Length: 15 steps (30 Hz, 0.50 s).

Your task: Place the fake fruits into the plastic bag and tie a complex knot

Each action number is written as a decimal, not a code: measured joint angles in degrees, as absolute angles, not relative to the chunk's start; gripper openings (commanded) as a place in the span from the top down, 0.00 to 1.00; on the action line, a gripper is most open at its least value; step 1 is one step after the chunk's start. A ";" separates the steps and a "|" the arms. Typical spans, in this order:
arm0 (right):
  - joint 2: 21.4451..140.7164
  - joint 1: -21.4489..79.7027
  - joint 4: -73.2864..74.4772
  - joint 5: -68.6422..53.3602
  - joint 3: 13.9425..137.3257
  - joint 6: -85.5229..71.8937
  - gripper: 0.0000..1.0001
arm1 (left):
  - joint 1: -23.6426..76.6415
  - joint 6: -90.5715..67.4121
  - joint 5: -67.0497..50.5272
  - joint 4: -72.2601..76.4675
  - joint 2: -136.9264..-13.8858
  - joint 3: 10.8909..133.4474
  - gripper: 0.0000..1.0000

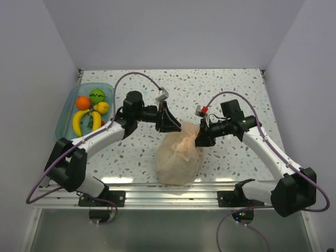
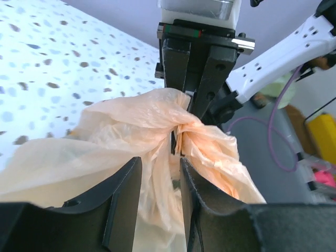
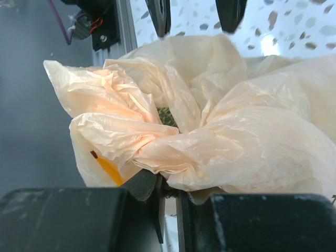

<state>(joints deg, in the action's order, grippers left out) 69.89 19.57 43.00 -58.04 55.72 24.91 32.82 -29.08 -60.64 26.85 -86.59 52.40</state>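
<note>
Peach-orange, thin, translucent plastic bag [image 1: 177, 157] bulging on the speckled table [image 1: 236, 89] near its front edge, between both arms. Right end effector [image 1: 198, 137] clenched on the gathered, twisted neck [image 2: 178, 131]; left end effector [image 1: 173, 127] released, fingers [image 2: 123, 202] parted with loose film running between. Lying in the clear blue rectangular plastic tray [image 1: 64, 114] at far left, close together: glossy yellow plastic bananas [image 1: 79, 122], round orange fruit [image 1: 82, 102], green ball [image 1: 97, 95]. Probably light, limp and slippery, tearing easily; best taken at the bunched neck or a handle tail, never by the thin body wall.
</note>
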 measured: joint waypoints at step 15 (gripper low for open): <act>68.01 22.17 16.99 -59.48 49.25 23.24 1.00 | 28.01 13.43 -58.59 -15.00 -68.23 55.22 0.44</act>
